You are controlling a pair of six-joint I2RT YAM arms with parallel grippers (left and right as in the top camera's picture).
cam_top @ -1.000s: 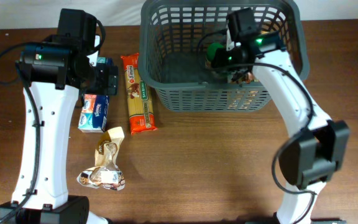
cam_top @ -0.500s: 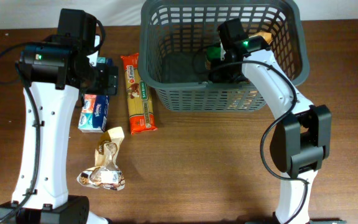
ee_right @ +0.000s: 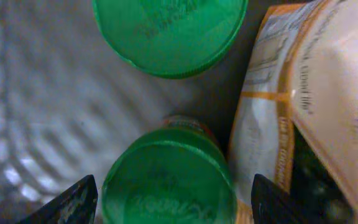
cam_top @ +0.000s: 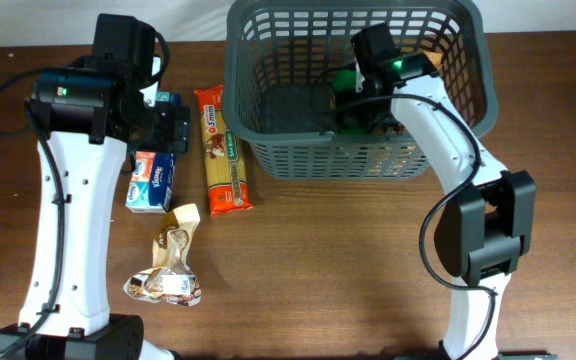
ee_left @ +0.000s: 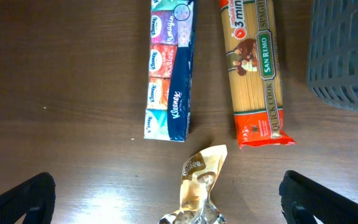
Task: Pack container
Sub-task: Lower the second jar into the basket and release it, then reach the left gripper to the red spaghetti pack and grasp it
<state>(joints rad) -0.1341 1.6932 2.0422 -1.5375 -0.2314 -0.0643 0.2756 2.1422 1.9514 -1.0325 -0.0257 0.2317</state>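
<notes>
Even bright light, right wrist blurred

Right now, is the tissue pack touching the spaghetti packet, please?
Apart. The left wrist view shows bare table between the tissue pack and the spaghetti packet.

We seem to be in a robot lab and not in a home. A white left arm (cam_top: 68, 230) and a white right arm (cam_top: 458, 150) are fixed at a wooden table (cam_top: 318, 270) before a plain white backdrop (cam_top: 28, 20). A spaghetti pack (cam_top: 223, 150) and a tissue pack (cam_top: 151, 180) lie in order beside a grey basket (cam_top: 368, 160), as on a test bench.
</notes>
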